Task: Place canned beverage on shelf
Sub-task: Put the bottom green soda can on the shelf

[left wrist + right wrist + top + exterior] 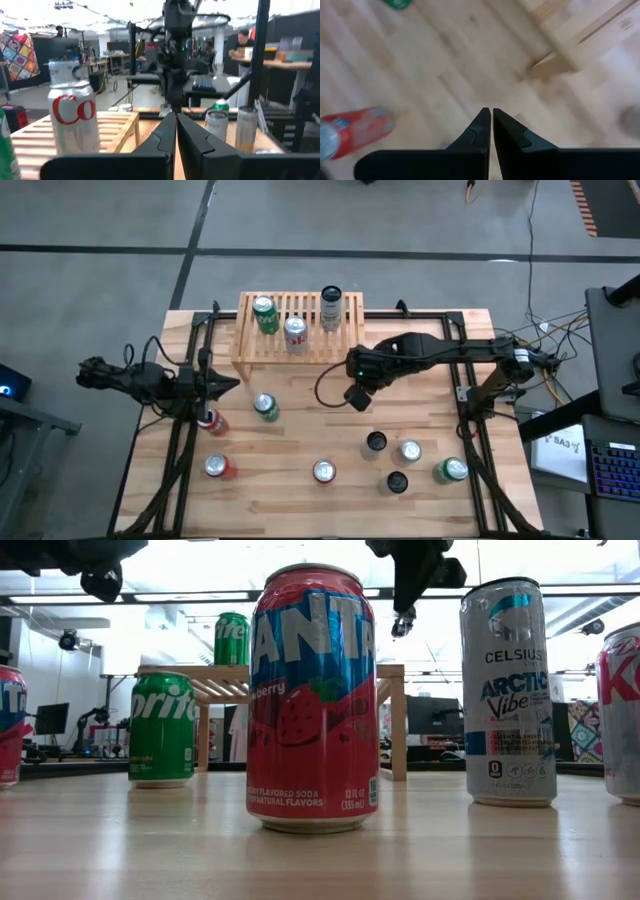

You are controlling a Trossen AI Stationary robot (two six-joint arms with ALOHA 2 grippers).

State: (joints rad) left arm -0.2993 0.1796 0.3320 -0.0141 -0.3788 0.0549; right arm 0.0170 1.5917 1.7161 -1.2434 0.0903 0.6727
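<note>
Overhead and table-level views of a can-shelving task. The shelf [300, 330], a low slatted light-wood rack, stands at the far edge of the table and carries three cans: a green Sprite can [265, 313], a silver Diet Coke can [296, 335] and a tall slim can [331, 308]. Loose cans stand on the tabletop [300, 430] nearer the camera, among them a strawberry Fanta can [311, 700], a Celsius Arctic Vibe can [508, 690] and a second Sprite can [161, 728].

The right gripper [357, 397] hangs above bare planks just near of the shelf, jaws together and empty. The left gripper [228, 386] waits at the table's left side, jaws likewise together, holding nothing.

The cans are rigid, smooth-walled cylinders, probably full and therefore moderately heavy, though the contents cannot be seen. The thin aluminium dents under a hard squeeze; a grip across the mid-body looks soundest.
</note>
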